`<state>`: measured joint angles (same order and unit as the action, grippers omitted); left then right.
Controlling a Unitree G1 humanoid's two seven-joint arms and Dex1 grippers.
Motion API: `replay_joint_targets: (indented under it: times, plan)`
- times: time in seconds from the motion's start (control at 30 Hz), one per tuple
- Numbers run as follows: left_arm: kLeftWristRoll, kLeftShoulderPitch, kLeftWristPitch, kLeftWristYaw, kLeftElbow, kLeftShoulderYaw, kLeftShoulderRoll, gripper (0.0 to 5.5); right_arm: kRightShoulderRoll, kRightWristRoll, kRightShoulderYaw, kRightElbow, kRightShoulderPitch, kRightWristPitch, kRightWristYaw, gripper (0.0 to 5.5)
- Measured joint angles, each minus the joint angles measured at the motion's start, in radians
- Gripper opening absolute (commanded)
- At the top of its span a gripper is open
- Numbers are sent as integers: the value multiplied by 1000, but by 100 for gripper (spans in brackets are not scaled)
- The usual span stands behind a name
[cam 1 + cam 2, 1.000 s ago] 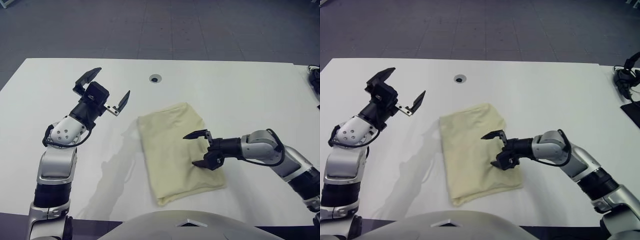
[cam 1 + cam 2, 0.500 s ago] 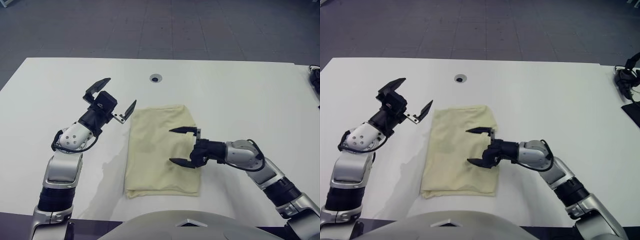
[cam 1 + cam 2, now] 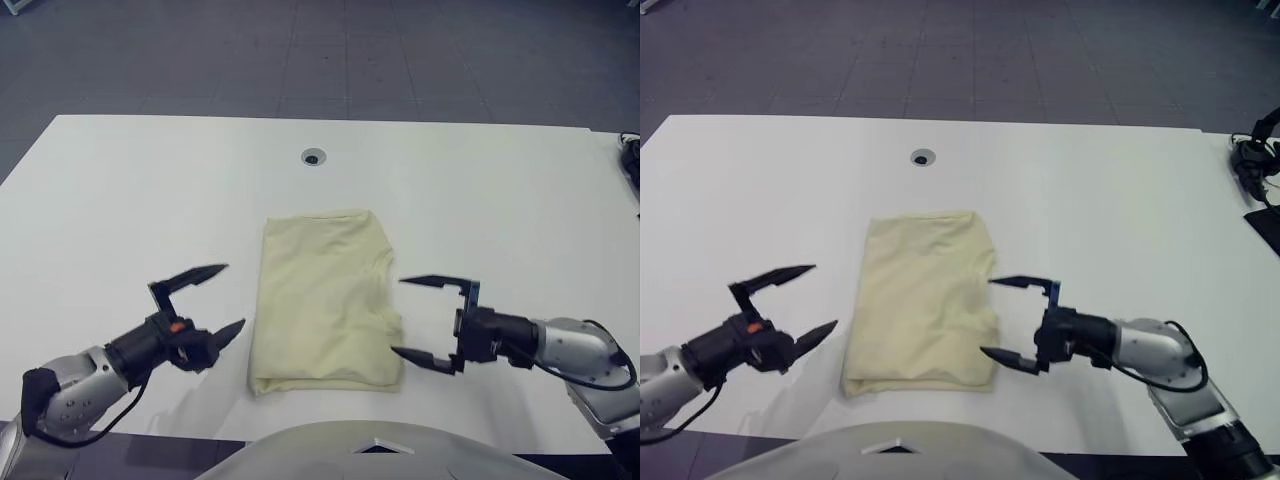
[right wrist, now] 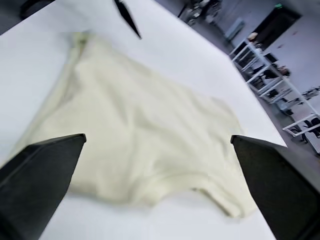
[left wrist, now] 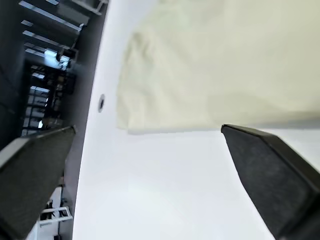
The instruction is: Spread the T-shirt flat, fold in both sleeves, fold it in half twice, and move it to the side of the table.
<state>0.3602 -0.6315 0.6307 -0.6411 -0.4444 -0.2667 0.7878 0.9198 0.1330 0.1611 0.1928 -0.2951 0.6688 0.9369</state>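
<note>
On table (image 3: 120, 180) — folded T-shirt (image 3: 322, 295) (bare margins)

Not much else around, tbh. There's a small round grommet (image 3: 313, 157) set into the white surface (image 3: 120, 190), toward the far edge. A tangle of black cables (image 3: 1250, 160) sits at the right edge, with a flat black thing (image 3: 1267, 228) just beside it, can't tell what. Grey tiled floor (image 3: 300, 50) lies beyond. White racks (image 4: 260, 75) stand in the room behind.
</note>
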Motion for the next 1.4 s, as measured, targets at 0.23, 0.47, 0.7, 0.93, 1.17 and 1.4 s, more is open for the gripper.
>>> replay_joint_targets:
  times: [0.23, 0.47, 0.7, 0.93, 1.17, 1.4]
  plan:
    - [110, -36, 136, 33, 109, 10, 70, 507, 25, -195, 8, -100, 19, 183, -21, 535]
    - [95, -28, 120, 24, 84, 145, 71, 381, -25, -282, 87, -126, 102, 211, -76, 431]
    - [15, -48, 57, -48, 44, 226, 98, 249, -42, -286, 175, -110, 106, 192, -78, 305]
    - [8, -58, 32, -72, 32, 256, 106, 125, -30, -283, 216, -108, 101, 185, -71, 186]
    - [11, -20, 21, -72, 52, 259, 126, 11, -30, -283, 243, -104, 104, 167, -65, 71]
    - [6, -2, 17, -72, 76, 275, 130, 6, -29, -269, 249, -104, 109, 146, -46, 3]
